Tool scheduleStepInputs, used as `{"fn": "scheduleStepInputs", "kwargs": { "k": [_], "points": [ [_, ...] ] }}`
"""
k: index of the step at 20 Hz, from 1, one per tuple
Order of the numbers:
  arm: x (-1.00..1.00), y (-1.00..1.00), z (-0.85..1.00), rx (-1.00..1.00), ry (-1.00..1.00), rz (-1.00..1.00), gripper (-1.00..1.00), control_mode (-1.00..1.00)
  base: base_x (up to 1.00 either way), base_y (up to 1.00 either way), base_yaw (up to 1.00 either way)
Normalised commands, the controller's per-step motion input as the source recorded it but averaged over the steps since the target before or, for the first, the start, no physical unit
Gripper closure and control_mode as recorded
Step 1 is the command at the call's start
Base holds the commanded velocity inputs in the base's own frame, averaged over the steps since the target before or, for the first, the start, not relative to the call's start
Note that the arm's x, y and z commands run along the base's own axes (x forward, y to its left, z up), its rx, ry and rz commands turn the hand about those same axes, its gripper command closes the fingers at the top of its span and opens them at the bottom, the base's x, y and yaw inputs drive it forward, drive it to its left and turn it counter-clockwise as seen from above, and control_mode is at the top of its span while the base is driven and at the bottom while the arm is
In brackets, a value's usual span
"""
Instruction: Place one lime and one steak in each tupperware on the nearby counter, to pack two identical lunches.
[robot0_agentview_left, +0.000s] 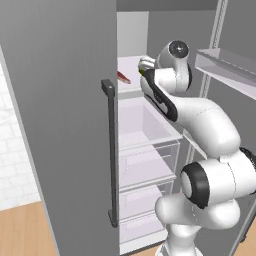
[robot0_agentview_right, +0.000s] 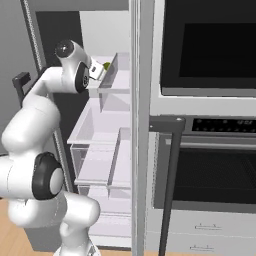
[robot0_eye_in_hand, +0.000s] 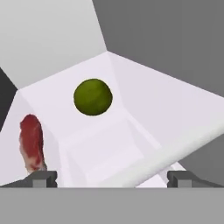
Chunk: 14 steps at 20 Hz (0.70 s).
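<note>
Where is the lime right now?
The lime sits on a white fridge shelf, ahead of the open gripper, with the steak to its left in the hand view.

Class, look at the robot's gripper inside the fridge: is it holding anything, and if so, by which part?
Nothing is held. The gripper is open, with the lime ahead of it on the fridge shelf and the steak to one side, both untouched.

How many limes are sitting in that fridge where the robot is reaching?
1. The lime lies on the white fridge shelf, just ahead of the open tool, with a steak off to its side. More may be hidden behind the arm or door.
</note>
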Motion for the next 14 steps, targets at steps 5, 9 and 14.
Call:
{"fn": "scheduleStepInputs", "kwargs": {
  "k": [5,9,14],
  "points": [
    [0.64,0.0,-0.07,0.0,0.02,0.0,-1.0,-1.0,0.0,0.0,0.0],
    [0.66,0.0,-0.04,0.0,0.04,0.0,-1.0,-1.0,0.0,0.0,0.0],
    [0.65,0.0,-0.06,0.0,0.06,0.0,-1.0,-1.0,0.0,0.0,0.0]
  ]
}}
